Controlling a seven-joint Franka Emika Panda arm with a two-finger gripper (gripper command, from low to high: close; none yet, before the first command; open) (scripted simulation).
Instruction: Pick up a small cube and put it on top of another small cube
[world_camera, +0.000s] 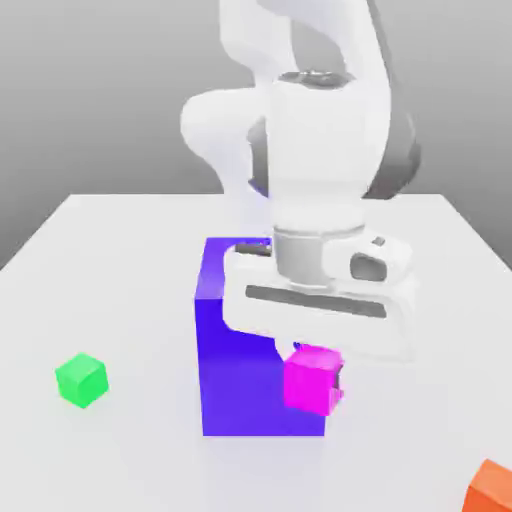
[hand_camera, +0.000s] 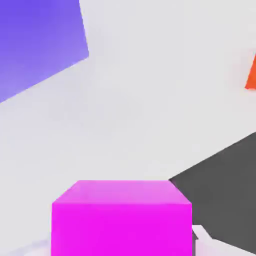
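The small magenta-pink cube (world_camera: 312, 380) sits between the fingers of my gripper (world_camera: 316, 386), which is shut on it. In the exterior view the cube is in front of the lower right part of the big purple-blue block (world_camera: 238, 370), under the white hand. The hand view has the cube (hand_camera: 122, 220) close up, with one whitish finger (hand_camera: 222, 200) against its side. A small green cube (world_camera: 81, 380) rests on the table at the exterior view's left, well apart from the gripper.
The tall purple-blue block (hand_camera: 35, 45) stands right behind the held cube. An orange block (world_camera: 492, 488) lies at the exterior view's lower right corner and appears in the hand view too (hand_camera: 251, 72). The white table (world_camera: 120, 260) spreads around them.
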